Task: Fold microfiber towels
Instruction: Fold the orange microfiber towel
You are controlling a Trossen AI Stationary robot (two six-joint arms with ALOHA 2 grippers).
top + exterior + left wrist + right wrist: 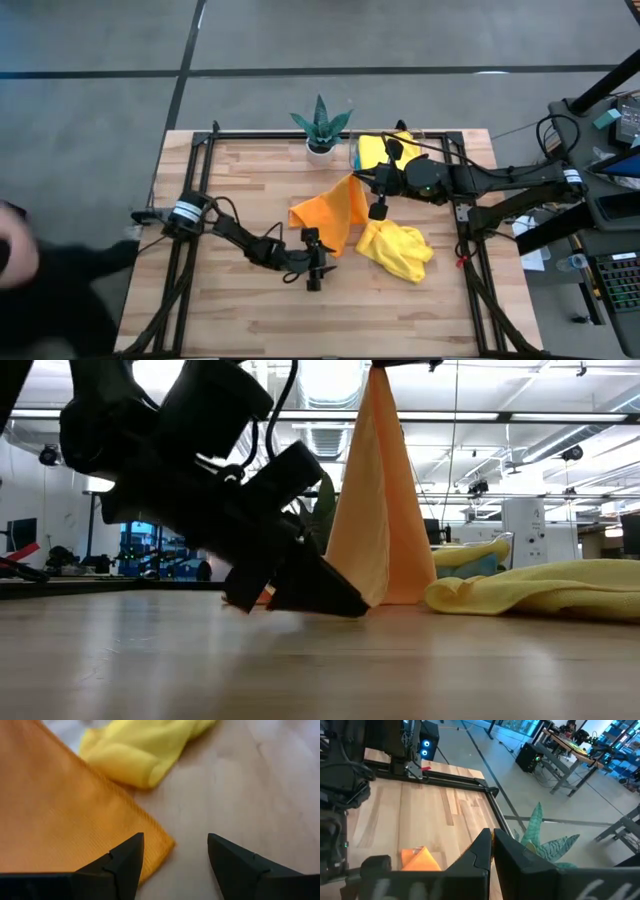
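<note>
Right gripper (377,210) is up above mid-surface, fingers pressed together on the top corner of the orange towel (335,212). The towel hangs from it like a tent; in the low view it runs as a tall cone from the pinch at top down to the wood surface (240,190).

Left gripper (314,284) is low at the near-centre, just off the orange towel's near lower corner, fingers spread and holding nothing. In the left wrist view that corner lies flat beside one finger (120,865), the other finger over bare wood (I can't tell if the cloth touches the finger).

A crumpled yellow towel (396,250) lies on the surface right of the orange one, right of the left gripper and near side of the right gripper. Second yellow towel (385,150) sits at the far edge, under the right arm, with a bit of blue cloth beside it in the low view (mostly hidden).

The potted plant (321,127) stands at the far edge, left of that yellow towel.
</note>
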